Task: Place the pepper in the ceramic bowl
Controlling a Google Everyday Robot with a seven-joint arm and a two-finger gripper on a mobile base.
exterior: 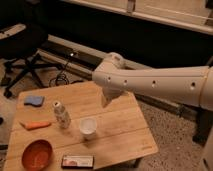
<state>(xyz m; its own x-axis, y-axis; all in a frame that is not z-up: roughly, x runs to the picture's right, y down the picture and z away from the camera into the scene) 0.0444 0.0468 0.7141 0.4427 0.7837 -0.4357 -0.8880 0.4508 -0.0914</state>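
The orange pepper [36,125] lies flat on the left side of the wooden table [125,125], its tip pointing left. The orange-red ceramic bowl [37,154] sits at the table's front left corner, just in front of the pepper, and holds nothing. My white arm reaches in from the right. My gripper [107,99] hangs over the back right of the table, well to the right of the pepper and above table height. It holds nothing that I can see.
A blue pad [34,100] lies at the back left. A small bottle [61,114] stands between the pepper and a white cup [88,127]. A dark flat packet [77,161] lies at the front edge. An office chair [20,50] and cables [62,77] are behind the table.
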